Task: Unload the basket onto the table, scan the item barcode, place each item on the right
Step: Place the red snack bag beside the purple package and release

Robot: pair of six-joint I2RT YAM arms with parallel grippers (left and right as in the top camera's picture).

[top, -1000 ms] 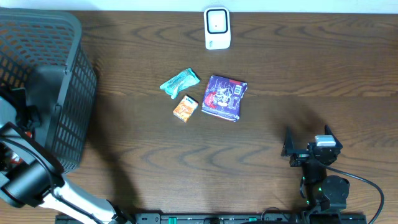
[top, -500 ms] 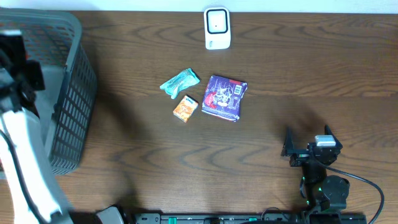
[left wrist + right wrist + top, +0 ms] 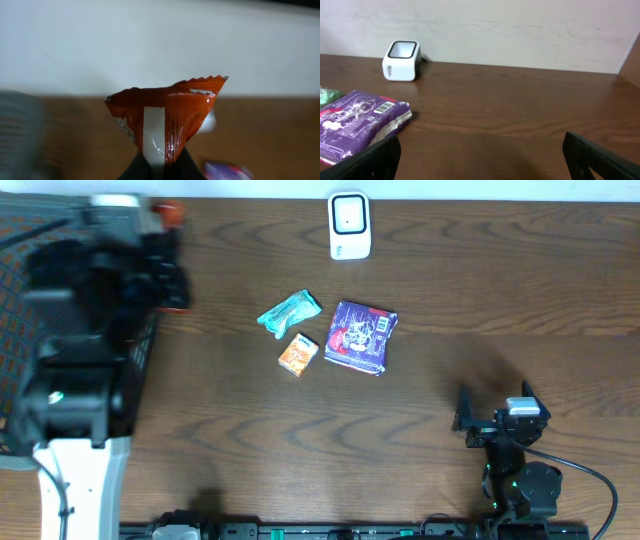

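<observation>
Pinching a red-orange foil packet (image 3: pixel 167 120) by its lower end, my left gripper (image 3: pixel 161 169) is pressing its two dark fingers (image 3: pixel 134 172) together on the wrapper; the packet is standing upright straight above my fingertips, its zigzag-cut top edge rising toward the right and a pale seam running down its middle into the pinch; whether a barcode is printed on this face I cannot tell

From the overhead view my left arm is showing as a blur over the left end of the table (image 3: pixel 450 300), covering much of the dark mesh basket (image 3: pixel 15 250); the packet is showing as a small orange spot (image 3: pixel 171 213) at the far tip of that arm, near the back edge of the table; the white scanner (image 3: pixel 349 225) is sitting at the back edge too, well apart to the right of the packet

Between us, a teal packet (image 3: pixel 290 311), a small orange box (image 3: pixel 298 354) and a purple packet (image 3: pixel 362 336) are lying flat near the middle of the table, close together

My right gripper (image 3: pixel 494 405) is resting low at the front right with its fingers spread wide and gripping nothing; it is facing the scanner and the purple packet across bare wood, well apart from both, and far from the packet in my left fingers
</observation>
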